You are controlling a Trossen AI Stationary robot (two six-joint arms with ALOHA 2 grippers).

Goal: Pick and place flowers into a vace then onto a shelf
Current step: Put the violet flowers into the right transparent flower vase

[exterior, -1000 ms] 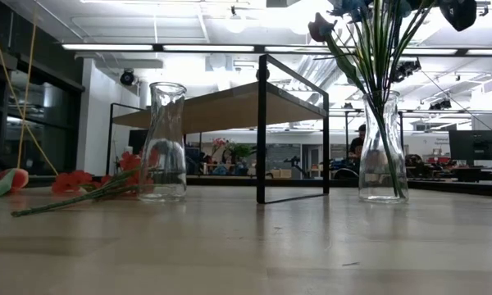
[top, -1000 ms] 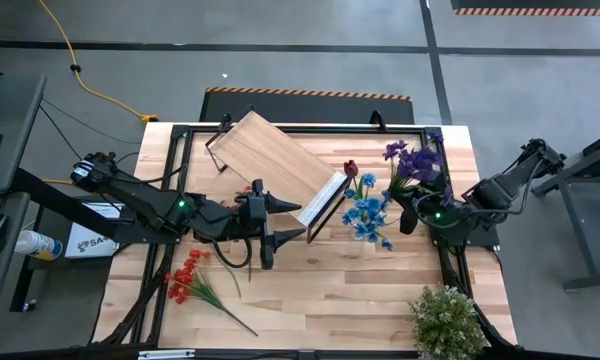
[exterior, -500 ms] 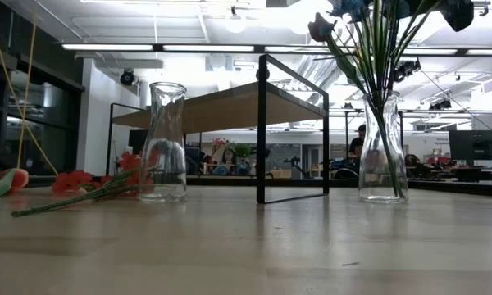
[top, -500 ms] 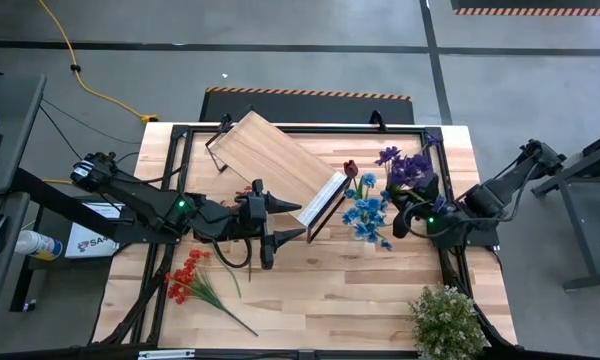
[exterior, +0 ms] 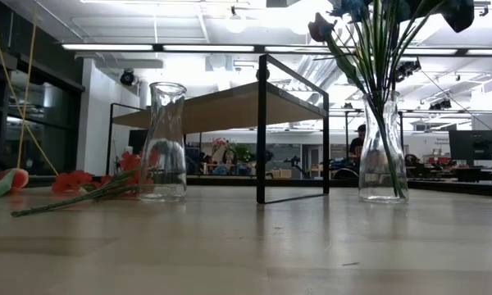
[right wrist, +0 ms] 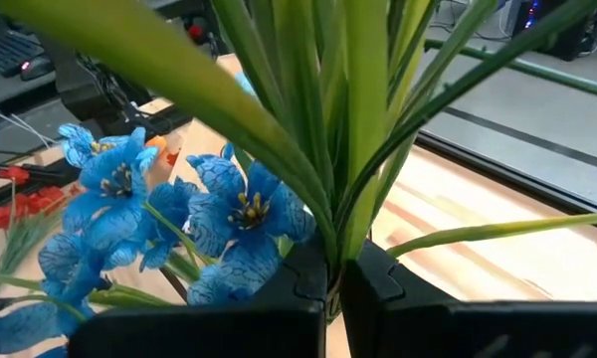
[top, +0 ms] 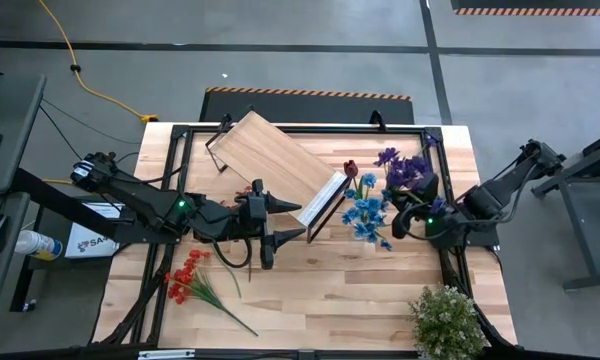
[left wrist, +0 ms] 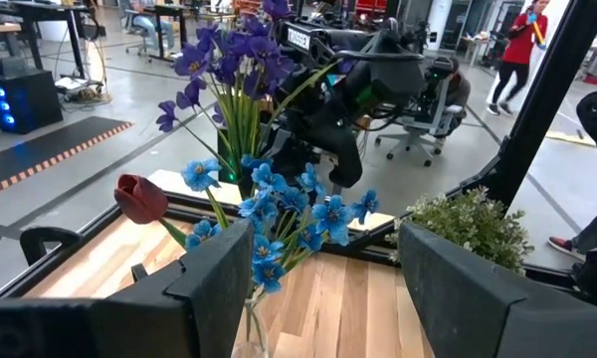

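Probably a robotics lab: workstations [left wrist: 40, 60], office chairs [left wrist: 418, 89].

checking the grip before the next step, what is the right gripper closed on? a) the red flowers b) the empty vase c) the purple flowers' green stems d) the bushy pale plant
c: in the right wrist view the right gripper is pinched shut on the green stems, and from above it sits at the purple flowers; the red flowers lie loose on the table.

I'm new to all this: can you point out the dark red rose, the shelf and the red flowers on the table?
Dark red rose [left wrist: 141, 198], left wrist view, its bloom.
Shelf [top: 270, 158], high view, board middle.
Red flowers [top: 185, 276], high view, the blooms.
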